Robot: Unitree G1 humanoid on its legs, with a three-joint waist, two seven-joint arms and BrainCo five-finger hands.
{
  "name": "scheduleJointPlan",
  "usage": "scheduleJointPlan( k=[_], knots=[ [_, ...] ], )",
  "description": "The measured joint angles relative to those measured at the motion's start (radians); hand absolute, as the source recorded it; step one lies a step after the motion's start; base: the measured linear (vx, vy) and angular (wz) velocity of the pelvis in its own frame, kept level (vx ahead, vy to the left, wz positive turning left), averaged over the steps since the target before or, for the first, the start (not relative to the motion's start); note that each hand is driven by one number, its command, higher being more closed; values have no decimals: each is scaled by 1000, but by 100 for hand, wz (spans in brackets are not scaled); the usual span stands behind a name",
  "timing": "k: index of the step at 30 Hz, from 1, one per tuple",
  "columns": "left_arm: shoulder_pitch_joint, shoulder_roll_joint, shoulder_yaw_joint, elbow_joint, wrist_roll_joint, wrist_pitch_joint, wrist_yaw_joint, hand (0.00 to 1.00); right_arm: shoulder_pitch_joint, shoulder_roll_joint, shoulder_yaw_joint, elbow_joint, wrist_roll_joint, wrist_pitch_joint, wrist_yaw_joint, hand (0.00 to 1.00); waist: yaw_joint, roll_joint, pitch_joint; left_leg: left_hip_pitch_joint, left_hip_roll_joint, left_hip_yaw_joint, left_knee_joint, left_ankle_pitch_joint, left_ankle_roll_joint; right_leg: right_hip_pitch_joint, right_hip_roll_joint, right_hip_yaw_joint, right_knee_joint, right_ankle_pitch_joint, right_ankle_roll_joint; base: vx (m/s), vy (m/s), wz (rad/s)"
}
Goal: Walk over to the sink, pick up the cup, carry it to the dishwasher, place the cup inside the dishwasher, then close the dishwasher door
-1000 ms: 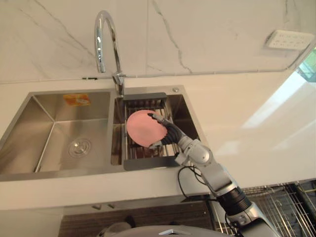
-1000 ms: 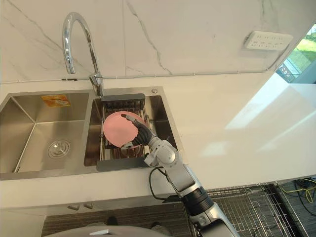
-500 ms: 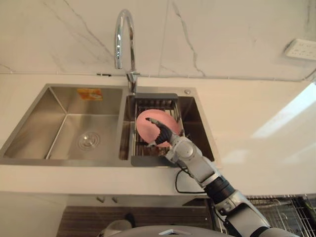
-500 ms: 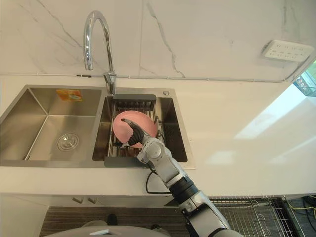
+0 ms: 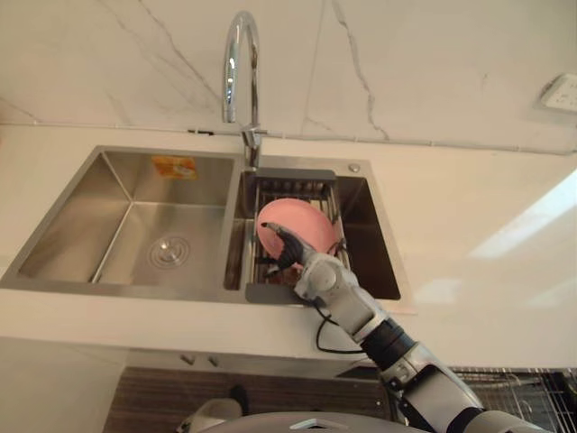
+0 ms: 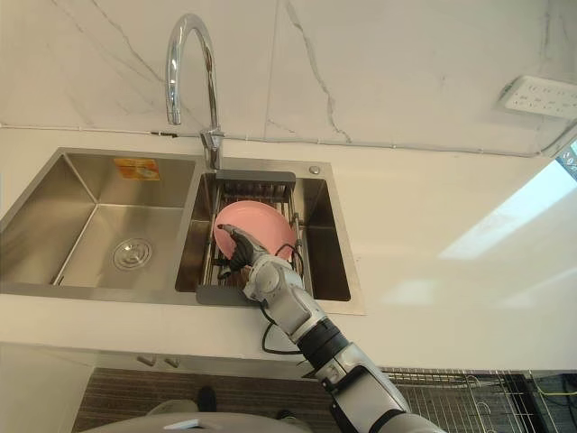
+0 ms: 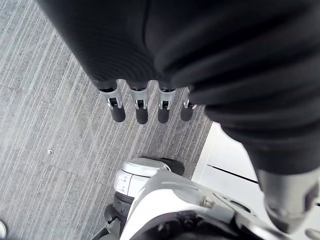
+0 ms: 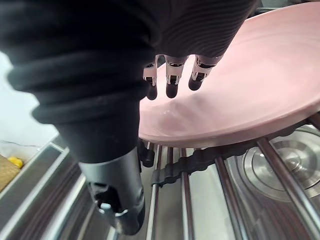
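**Left eye view.** The pink plate (image 5: 311,219) stands tilted in the drain rack (image 5: 290,175) of the sink (image 5: 135,194), in the basin directly below the faucet (image 5: 242,68). The right hand (image 5: 288,253) is at the plate's rim on the side farthest from the faucet. One second ago it lay against the rim on the side away from the other basin. The whole scene has shifted across the picture since then, so the camera has moved. The plate is in the same slot of the rack.

**Right eye view.** The arrangement is the same: the right hand covers the plate's near edge, and the plate's upper edge leans towards the faucet.

**Left wrist view.** The left hand (image 7: 141,107) hangs above the grey floor (image 7: 45,125), well away from the faucet. Its fingers are straight and hold nothing.

**Right wrist view.** The fingers (image 8: 171,89) are straight in front of the plate's face, and the thumb (image 8: 146,157) sits beneath the rim. The plate is not pinched between them while it rests on the rack bars (image 8: 187,200).
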Motion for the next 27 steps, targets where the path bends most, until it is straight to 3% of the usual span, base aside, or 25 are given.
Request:
scheduleJointPlan(
  k=[4, 16, 27],
  knots=[
    [-1, -6, 0, 0, 1, 0, 0, 0, -3, 18, 12, 17, -74, 6, -8, 0, 2, 0, 1, 1, 0, 1, 0, 0, 0, 0, -1, 1, 1, 0, 0, 0, 0, 0],
    [-7, -7, -2, -1, 7, 5, 0, 0, -31, 64, 61, 71, -332, 88, -81, 0, 10, 5, 19, 13, 0, 2, 0, -6, -8, 9, -3, 3, 8, -4, -2, 0, 0, 0],
    [-15, 6, -30, -1, 10, 6, 1, 0, -71, 93, 91, 153, -470, 159, -166, 0, 30, -5, 21, 15, -7, -2, -1, -7, -5, 12, -12, -4, 14, -9, -1, 0, 0, 2]
  ],
)
